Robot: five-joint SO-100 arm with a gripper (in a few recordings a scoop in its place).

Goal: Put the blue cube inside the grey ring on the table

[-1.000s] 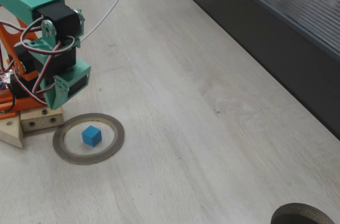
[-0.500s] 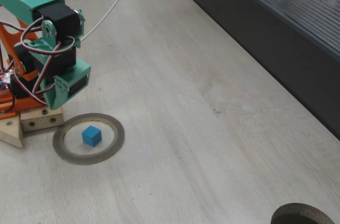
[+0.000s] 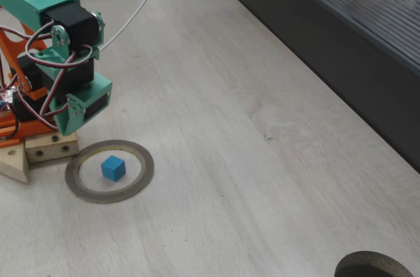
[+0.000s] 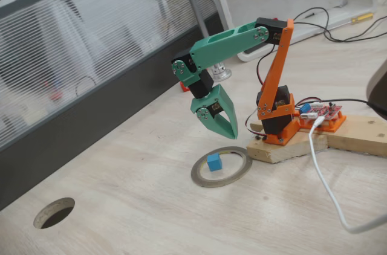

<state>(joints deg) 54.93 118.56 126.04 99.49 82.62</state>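
Note:
The blue cube rests on the table inside the grey ring, a little off its centre and clear of the band. The green gripper hangs above the ring's edge on the arm's side. It points down, its fingertips meet, and nothing is held between them. A clear gap separates the tips from the cube and the ring.
The arm's orange base stands on a wooden block right beside the ring. A white cable trails across the table. A dark ribbed panel borders one side. A round dark hole lies farther off.

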